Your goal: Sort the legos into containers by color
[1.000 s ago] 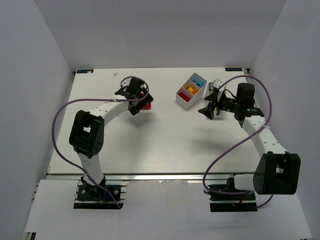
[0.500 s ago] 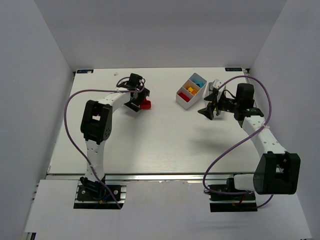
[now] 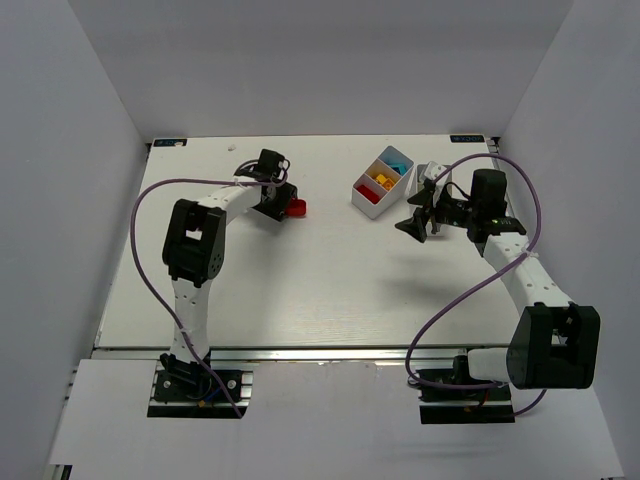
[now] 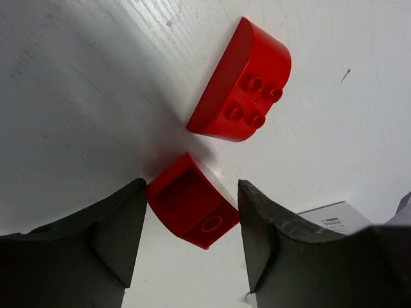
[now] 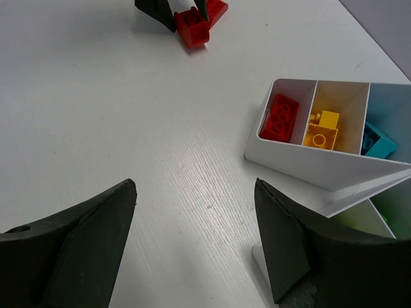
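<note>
A few bricks (image 5: 321, 131) are already sorted in the white tray (image 5: 302, 160), one red brick (image 4: 192, 208) is between the closing left fingers (image 4: 96, 256) at the counter (image 5: 128, 128), a rounded red brick (image 4: 241, 83) is left lying beside it, and the right fingers (image 5: 70, 256) are spread wide and empty.

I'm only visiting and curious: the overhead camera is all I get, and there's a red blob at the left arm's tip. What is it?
Observer: Two pieces. The left wrist camera shows a rounded red plastic brick with four studs lying on the table, and a second red brick beside it.
Operator: Is the arm holding either?
Observer: Not yet: the left gripper is closing its fingers around the second one.
Operator: And the right arm?
Observer: The right gripper is open and empty, beside the white divided plastic tray.
</note>
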{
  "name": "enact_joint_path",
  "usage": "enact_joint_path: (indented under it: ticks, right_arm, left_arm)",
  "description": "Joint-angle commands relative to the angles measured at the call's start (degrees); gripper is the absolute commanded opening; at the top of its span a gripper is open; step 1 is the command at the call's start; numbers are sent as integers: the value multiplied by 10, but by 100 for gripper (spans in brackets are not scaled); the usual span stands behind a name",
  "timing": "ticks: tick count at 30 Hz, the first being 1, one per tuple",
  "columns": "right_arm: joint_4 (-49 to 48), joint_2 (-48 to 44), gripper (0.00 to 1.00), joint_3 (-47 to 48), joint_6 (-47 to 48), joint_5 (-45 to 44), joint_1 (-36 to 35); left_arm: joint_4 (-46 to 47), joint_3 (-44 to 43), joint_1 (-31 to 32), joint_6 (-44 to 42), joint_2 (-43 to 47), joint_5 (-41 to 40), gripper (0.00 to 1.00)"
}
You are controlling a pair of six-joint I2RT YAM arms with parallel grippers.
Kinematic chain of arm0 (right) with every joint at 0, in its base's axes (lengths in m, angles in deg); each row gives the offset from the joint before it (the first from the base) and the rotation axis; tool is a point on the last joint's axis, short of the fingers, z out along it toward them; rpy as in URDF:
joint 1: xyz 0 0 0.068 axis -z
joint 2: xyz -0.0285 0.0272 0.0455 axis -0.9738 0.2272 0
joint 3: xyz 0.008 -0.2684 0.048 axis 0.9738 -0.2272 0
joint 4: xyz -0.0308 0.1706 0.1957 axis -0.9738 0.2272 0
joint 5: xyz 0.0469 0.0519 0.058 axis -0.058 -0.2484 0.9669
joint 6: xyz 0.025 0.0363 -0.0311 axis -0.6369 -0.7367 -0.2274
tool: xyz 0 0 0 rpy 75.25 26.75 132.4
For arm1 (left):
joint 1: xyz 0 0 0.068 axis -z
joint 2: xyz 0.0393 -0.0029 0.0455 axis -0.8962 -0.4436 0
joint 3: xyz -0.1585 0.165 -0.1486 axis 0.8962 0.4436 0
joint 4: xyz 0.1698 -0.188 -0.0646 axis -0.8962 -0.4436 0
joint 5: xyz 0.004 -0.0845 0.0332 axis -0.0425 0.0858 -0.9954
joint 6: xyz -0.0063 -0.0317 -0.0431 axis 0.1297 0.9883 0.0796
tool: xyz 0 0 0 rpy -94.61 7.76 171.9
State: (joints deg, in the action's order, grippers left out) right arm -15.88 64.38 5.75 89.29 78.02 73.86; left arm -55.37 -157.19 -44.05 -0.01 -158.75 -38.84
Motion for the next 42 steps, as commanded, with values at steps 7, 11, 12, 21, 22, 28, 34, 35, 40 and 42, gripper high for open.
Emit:
enact_joint_path:
  ticks: [7,11,12,21,22,28,34,35,40,42]
  right_arm:
    - [-9,-10,79,1,6,2,-1]
    - [-10,-16,79,0,7,0,-1]
    - [-10,-17,79,0,7,-1,-1]
    - [-20,-35,79,-1,7,-19,-1]
    - [-23,-40,79,-3,7,-20,0]
    - [-29,-54,79,-11,7,-27,5]
    - [-31,-66,79,-21,0,-28,11]
    - [-31,-66,79,-21,-1,-28,12]
    - [-34,-71,80,-22,-5,-27,16]
    - [-34,-71,80,-22,-5,-26,18]
  left_arm:
    - [56,62,-1,-9,57,51,43]
    - [100,99,2,-30,95,92,29]
    - [107,110,2,-38,100,106,27]
    - [210,100,37,-52,105,176,19]
    - [218,80,41,-53,100,182,19]
    - [235,3,75,-61,50,193,19]
    - [239,-82,96,-82,6,192,19]
    - [231,-103,99,-86,-1,189,19]
    - [215,-147,108,-95,-43,182,19]
    - [211,-162,111,-96,-53,176,19]
